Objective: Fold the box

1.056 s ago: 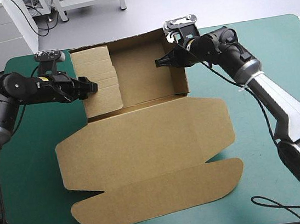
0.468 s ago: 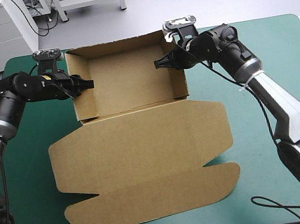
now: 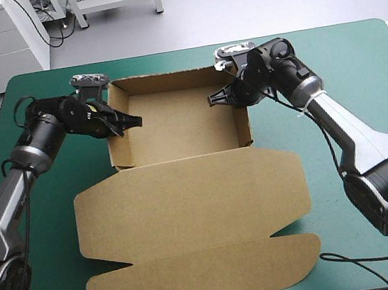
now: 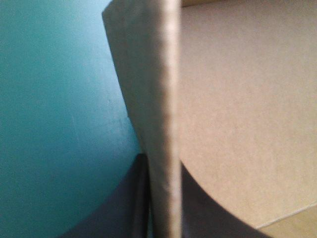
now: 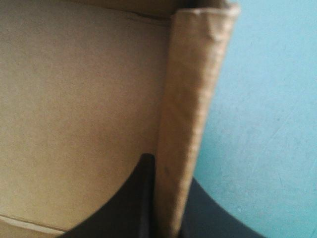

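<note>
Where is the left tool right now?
In the high view, the left tool sits left of centre, shut on the left wall of the box, opposite the right tool on the right wall.

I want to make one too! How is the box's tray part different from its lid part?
The tray has walls standing up; the lid lies flat. The tray sits farther away; the lid is nearer and wider. The left gripper and right gripper each pinch the tray; nothing touches the lid. Both are one brown board.
</note>
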You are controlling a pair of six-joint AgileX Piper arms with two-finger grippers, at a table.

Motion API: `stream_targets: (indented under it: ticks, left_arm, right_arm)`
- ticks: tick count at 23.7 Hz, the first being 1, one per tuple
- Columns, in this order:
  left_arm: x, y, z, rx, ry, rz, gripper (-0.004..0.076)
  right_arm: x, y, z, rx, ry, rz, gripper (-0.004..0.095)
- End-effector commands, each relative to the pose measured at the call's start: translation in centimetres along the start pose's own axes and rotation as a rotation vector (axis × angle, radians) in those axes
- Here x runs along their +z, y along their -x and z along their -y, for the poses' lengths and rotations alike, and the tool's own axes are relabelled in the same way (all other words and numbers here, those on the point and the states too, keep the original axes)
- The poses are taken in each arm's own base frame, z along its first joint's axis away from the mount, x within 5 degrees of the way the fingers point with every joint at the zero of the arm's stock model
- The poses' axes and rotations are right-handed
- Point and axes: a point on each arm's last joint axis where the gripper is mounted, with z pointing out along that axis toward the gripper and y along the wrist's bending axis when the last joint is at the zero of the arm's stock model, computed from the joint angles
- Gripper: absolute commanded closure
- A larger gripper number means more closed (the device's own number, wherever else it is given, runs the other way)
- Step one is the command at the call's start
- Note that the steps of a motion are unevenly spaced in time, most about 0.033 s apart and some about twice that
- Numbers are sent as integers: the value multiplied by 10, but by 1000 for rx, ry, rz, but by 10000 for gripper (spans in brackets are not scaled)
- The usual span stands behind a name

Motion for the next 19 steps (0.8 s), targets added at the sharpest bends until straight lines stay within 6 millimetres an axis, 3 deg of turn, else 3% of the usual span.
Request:
stream_targets:
  ticks: [1,8,13,15,16,19]
  left_arm:
    - [-4,10,29,-20,-68,64,731]
    - [52,-10,33,-56,-54,-176,731]
    - [65,-16,30,-36,-37,-241,730]
    - [65,-17,27,-7,-4,-249,714]
    - [65,-17,25,10,12,-256,666]
    - [65,-17,25,45,10,-250,551]
  right_arm:
    - [-12,4,-7,-13,45,28,907]
    - [10,-8,2,-29,-36,-138,907]
    - [28,-11,0,-20,-24,-181,905]
    - [37,-13,2,-24,-41,-217,831]
    - [37,-14,2,-27,-48,-217,707]
    - [36,-12,4,-49,-83,-204,498]
